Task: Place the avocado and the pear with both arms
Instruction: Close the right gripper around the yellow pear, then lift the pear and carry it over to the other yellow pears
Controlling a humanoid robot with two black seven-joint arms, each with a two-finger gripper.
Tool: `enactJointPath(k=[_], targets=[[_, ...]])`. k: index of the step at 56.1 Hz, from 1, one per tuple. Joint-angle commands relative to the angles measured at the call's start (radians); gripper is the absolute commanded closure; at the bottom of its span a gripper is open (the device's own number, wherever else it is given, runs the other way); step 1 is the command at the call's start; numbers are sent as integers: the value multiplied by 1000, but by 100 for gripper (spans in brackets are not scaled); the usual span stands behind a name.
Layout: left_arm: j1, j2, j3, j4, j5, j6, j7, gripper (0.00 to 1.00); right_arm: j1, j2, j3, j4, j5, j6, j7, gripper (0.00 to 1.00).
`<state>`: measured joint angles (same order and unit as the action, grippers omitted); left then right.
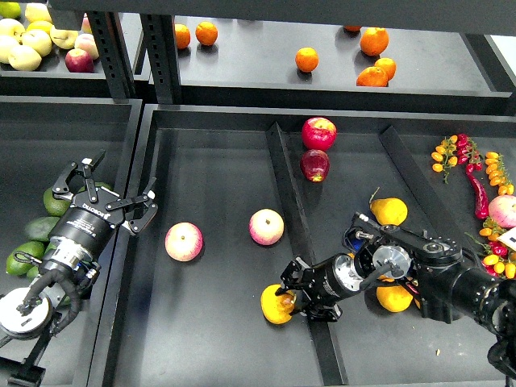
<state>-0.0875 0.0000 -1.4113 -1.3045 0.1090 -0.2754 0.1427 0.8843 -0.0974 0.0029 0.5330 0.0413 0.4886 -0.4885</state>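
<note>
Left gripper spread wide, empty, above avocados; right gripper clamped round pear.

— Mostly black, both arms; left arm built on a ribbed cylinder with small white lettering along the side

— Spindly black fingers on the left gripper, up at one o'clock from that cylinder; black cables looping near the round grey base

— Right arm bulkier, with a silver disc joint, blue wiring nearby, and a blocky right gripper at nine o'clock
</note>
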Motion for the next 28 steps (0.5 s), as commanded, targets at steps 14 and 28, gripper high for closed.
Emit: enactJointPath(k=[14,28], targets=[[-1,0,0,1,0,-1,2,0,67,-180,-20,107,176,0,0,96],[-1,0,3,1,0,-1,3,0,94,-335,-167,137,311,0,0,96]])
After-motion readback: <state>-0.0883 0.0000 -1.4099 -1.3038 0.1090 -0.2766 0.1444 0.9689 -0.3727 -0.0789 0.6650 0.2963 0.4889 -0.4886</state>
